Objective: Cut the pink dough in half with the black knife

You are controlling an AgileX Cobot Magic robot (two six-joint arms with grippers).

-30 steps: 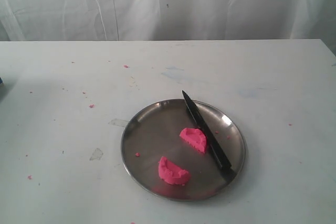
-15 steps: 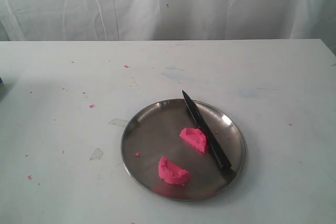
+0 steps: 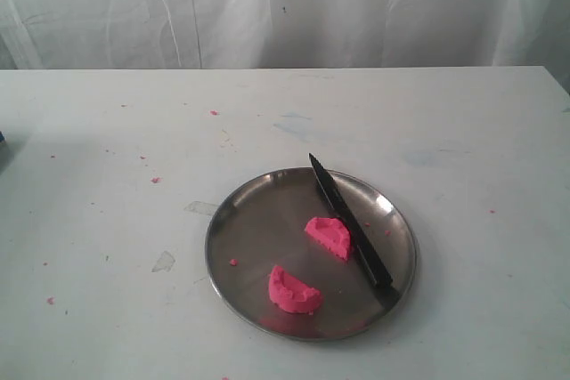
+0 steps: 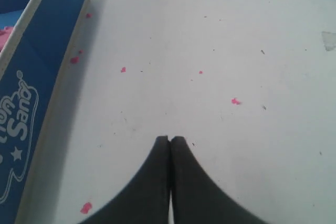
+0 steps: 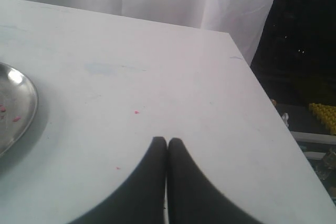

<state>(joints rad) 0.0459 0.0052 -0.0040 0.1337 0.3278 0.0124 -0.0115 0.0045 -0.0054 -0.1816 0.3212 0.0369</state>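
The pink dough lies in two half-round pieces on the steel plate: one piece near the middle, the other toward the plate's front. The black knife rests flat across the plate's right side, its tip over the far rim, right beside the middle piece. Neither arm shows in the exterior view. My left gripper is shut and empty above bare white table. My right gripper is also shut and empty, over the table to the right of the plate's rim.
A blue sand box stands beside the left gripper. Tiny pink crumbs dot the white table. The table's right edge drops off near the right gripper. A white curtain hangs behind.
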